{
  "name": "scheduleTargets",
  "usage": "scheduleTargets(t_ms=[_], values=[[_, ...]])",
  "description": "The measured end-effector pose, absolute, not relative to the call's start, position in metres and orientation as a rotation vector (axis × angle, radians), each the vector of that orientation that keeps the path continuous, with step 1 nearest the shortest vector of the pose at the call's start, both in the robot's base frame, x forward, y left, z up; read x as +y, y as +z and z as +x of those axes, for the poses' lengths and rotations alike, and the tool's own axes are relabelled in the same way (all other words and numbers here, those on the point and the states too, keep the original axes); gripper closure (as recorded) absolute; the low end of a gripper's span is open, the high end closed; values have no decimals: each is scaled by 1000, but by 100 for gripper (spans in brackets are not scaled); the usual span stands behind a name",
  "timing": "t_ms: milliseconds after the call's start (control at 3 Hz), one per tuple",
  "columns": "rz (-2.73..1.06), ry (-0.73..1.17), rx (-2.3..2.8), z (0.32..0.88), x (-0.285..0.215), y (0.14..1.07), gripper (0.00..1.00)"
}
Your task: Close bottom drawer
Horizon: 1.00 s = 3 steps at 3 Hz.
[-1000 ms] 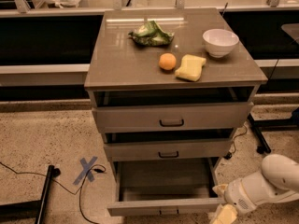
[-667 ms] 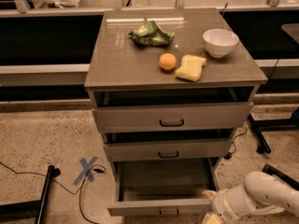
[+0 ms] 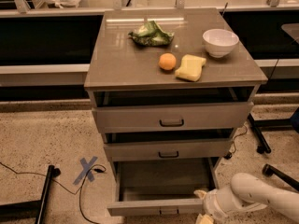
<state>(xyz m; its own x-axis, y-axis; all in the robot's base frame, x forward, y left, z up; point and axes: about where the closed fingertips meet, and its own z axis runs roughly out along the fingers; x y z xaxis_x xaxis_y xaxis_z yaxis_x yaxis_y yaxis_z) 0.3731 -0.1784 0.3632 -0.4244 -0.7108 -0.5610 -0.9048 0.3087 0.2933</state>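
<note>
The bottom drawer of the grey cabinet is pulled far out; its inside looks empty and its narrow grey front with a small dark loop handle sits at the lower edge of the camera view. My gripper is at the drawer front's right end, at the end of the white arm that comes in from the lower right. One pale fingertip shows just above the front's right corner.
The top drawer and middle drawer stand slightly out. On the cabinet top lie a green bag, an orange, a yellow sponge and a white bowl. Cables and blue tape lie on the floor at left; chair legs stand at right.
My arm and gripper have moved left from the lower right corner up to the right end of the bottom drawer's front. The drawer stays equally far out.
</note>
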Motion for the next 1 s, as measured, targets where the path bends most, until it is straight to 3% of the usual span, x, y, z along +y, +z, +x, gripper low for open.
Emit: scheduleTargets(t_ms=[667, 1000], values=[[-1566, 793, 2104, 367, -167, 286, 0], [-1572, 731, 2146, 361, -166, 286, 19]])
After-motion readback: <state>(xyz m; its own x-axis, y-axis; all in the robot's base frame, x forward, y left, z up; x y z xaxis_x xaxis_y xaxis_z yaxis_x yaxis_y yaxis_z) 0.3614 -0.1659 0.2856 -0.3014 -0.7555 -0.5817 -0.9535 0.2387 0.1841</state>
